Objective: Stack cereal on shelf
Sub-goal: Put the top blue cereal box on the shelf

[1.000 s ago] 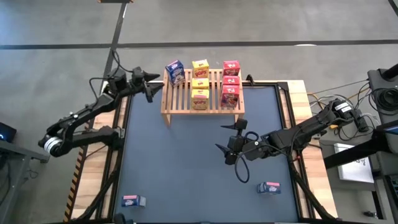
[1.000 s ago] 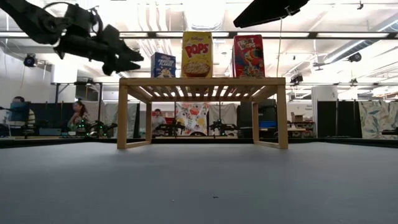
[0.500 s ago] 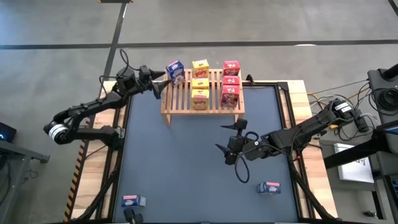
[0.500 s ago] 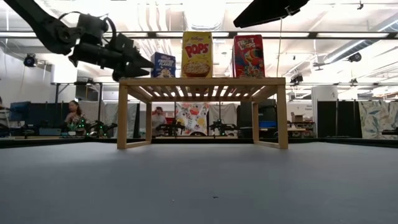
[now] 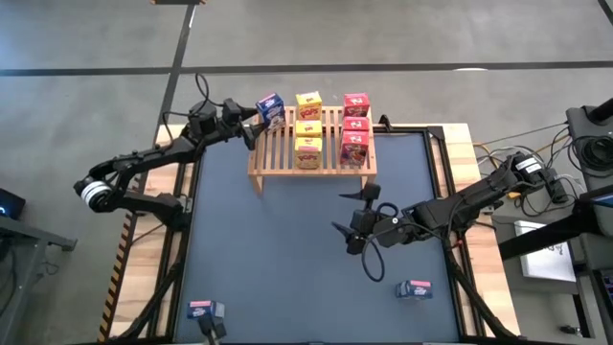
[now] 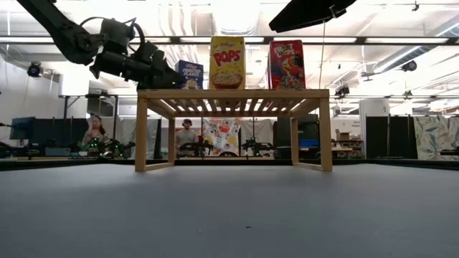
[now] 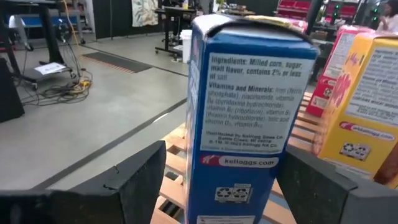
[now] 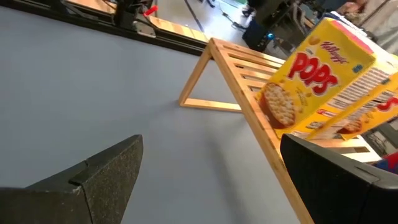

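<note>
The wooden slatted shelf (image 5: 311, 144) stands at the table's far side. On it are three yellow boxes (image 5: 307, 127), three red boxes (image 5: 355, 126) and one blue box (image 5: 270, 109), which stands upright on the slats at the far left corner. My left gripper (image 5: 255, 122) is open, level at the shelf's left end. In the left wrist view its fingers (image 7: 134, 180) stand on either side of the blue box (image 7: 245, 112). My right gripper (image 5: 341, 211) is open and empty over the table, in front of the shelf.
Two more small boxes lie on the dark table mat, one near the front left (image 5: 204, 310) and one near the front right (image 5: 414, 288). The mat between them and the shelf is bare. People and equipment show in the room behind (image 6: 93, 136).
My left gripper has gone toward the table's right and far edges, up to the shelf's left end. Its open fingers now stand around the blue box. The boxes and my right arm have kept still.
</note>
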